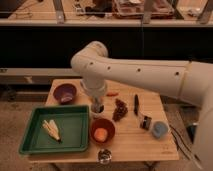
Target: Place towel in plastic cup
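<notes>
One claw (97,107) hangs just left of the dark grape bunch (120,109); its grip I cannot tell. No soft towel shows; the pale blue plastic cup (159,129) sits far right.

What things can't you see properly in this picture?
- The pincer, high over the table beside the green tray: the arm covers most of it.
- The towel: not visible anywhere.
- The orange thing: partly behind the arm.
- The dark cup at the front edge: contents too small to tell.
</notes>
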